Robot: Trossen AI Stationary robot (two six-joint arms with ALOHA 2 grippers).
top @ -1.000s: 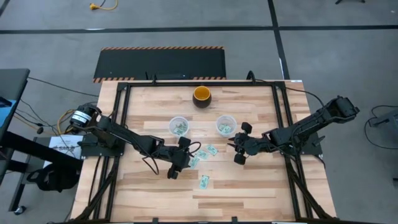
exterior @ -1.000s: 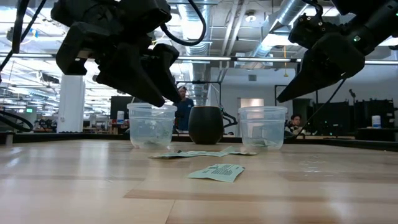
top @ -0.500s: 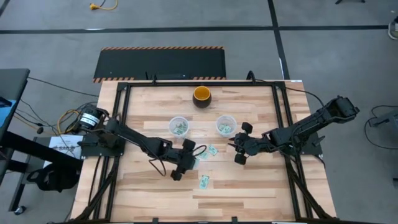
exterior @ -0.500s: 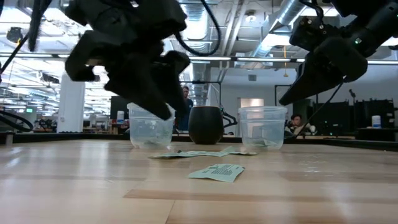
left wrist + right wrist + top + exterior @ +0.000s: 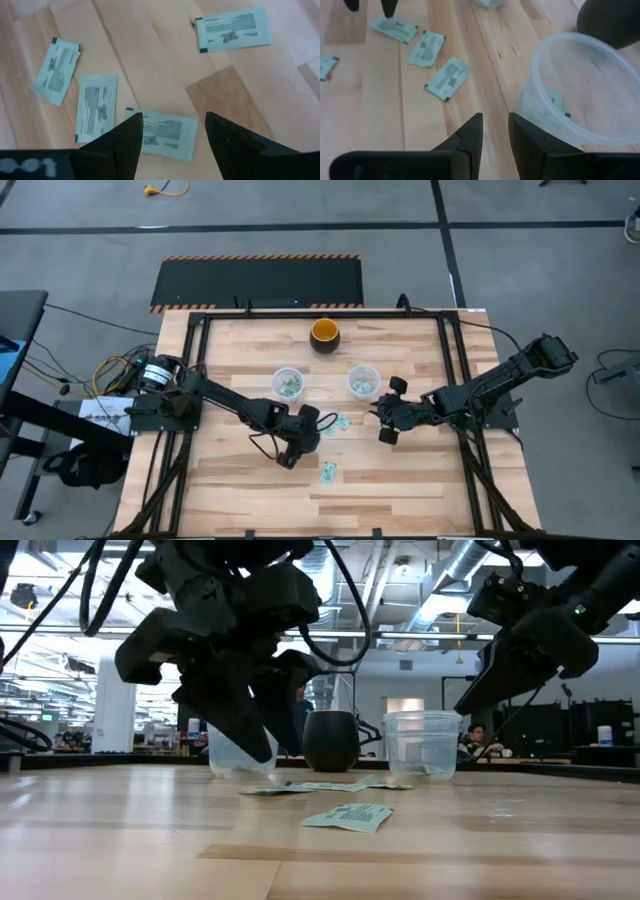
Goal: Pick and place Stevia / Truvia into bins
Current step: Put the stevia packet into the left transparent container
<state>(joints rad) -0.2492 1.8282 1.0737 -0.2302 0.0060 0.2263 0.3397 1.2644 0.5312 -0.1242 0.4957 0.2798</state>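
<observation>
Wooden table, left gripper half open over a sachet (empty), right gripper part-open, empty.

Open industrial lab: exposed ceiling ducts, hazard-striped floor mat.

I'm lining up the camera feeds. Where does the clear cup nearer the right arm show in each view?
High view: the right cup sits right of centre, just below the dark bowl.
Low view: the cup stands right of centre, beside the bowl.
Left wrist view: not in it.
Right wrist view: the cup fills the right side; the dark shape behind it looks like the bowl.
</observation>
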